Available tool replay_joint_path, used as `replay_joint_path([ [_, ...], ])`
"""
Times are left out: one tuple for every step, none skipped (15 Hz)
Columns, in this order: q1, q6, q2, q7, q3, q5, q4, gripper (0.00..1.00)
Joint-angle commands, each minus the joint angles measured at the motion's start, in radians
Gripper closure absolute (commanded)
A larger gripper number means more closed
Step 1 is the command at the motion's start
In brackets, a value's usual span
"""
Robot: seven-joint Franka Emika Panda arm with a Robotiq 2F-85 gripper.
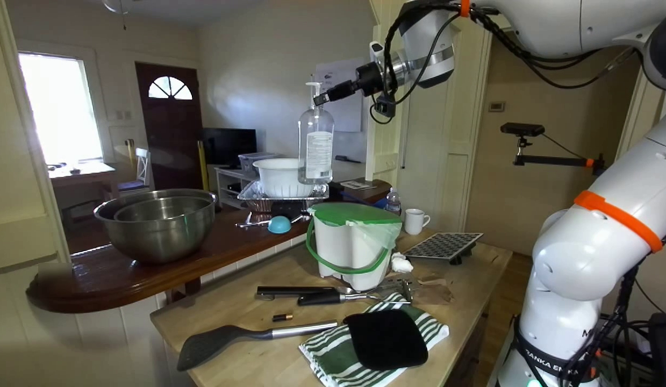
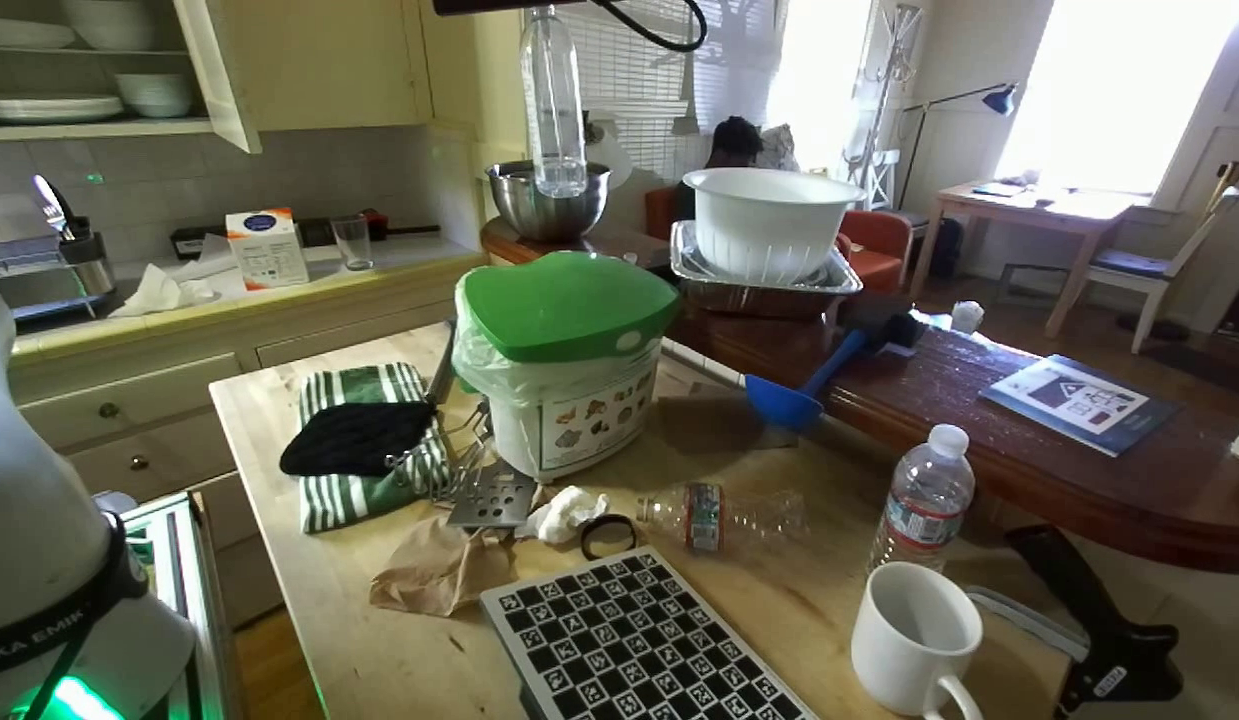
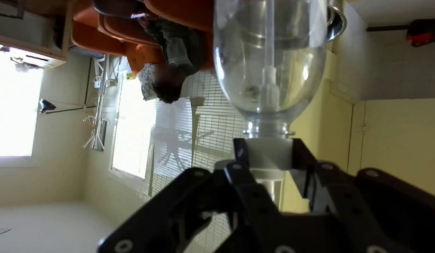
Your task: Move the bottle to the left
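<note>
Bottle [image 1: 316, 142] held upright in the air by the fingers [image 3: 301, 154]

At the left in an exterior view, two nested steel bowls [image 1: 155, 236] are borne by a dark wooden counter [image 1: 50, 293]. On the lower bench [image 1: 220, 306], a spatula [image 1: 225, 336] is laid with its black blade pointed left. Farther along the counter, a white tub [image 1: 279, 174] is seen, set in a foil tray [image 2: 769, 298].

Midway across, the bottle is suspended, clear-walled and white-labelled, with part of the tub overlapped by it. Its white collar, just under the pump head, is pinched by the fingers, which are shown in the wrist view pressed against it from both sides.

Lower and slightly to the right, a white bucket [image 1: 346, 242] with a green lid [image 1: 354, 213] is supported by the bench. In front of it, black-handled utensils [image 1: 319, 297] are spread, then a striped towel [image 1: 333, 349], partly covered by a black pad [image 1: 386, 338]. Past the bucket, a water bottle [image 1: 393, 201], a mug [image 1: 413, 221] and a checkered board [image 1: 443, 245] are ranged rightward. At the far right the arm [image 1: 572, 258] is mounted, its upper links extended leftward toward the bottle.
</note>
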Motion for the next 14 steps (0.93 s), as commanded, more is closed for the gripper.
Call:
replay_joint_path([
  [-0.001,-0.002,0.0,0.002,-0.002,-0.002,0.003,0.66],
  [-0.001,-0.002,0.0,0.002,-0.002,-0.002,0.004,0.66],
  [-0.001,-0.002,0.0,0.002,-0.002,-0.002,0.004,0.91],
  [0.005,0.059,0.035,-0.004,0.015,0.029,0.03,0.91],
  [0.016,0.122,0.08,0.0,0.033,0.069,0.066,0.91],
  [0.022,0.192,0.118,0.021,0.052,0.109,0.096,0.91],
  [0.031,0.253,0.169,0.03,0.07,0.14,0.145,0.91],
  [0.034,0.307,0.214,0.039,0.091,0.145,0.186,0.91],
  [0.047,0.36,0.27,0.057,0.114,0.154,0.24,0.91],
  [0.053,0.402,0.318,0.066,0.138,0.161,0.285,0.91],
  [0.066,0.45,0.369,0.076,0.161,0.169,0.332,0.91],
  [0.075,0.487,0.411,0.085,0.179,0.173,0.371,0.91],
  [0.083,0.514,0.45,0.099,0.196,0.166,0.406,0.91],
  [0.093,0.542,0.488,0.102,0.212,0.164,0.437,0.91],
])
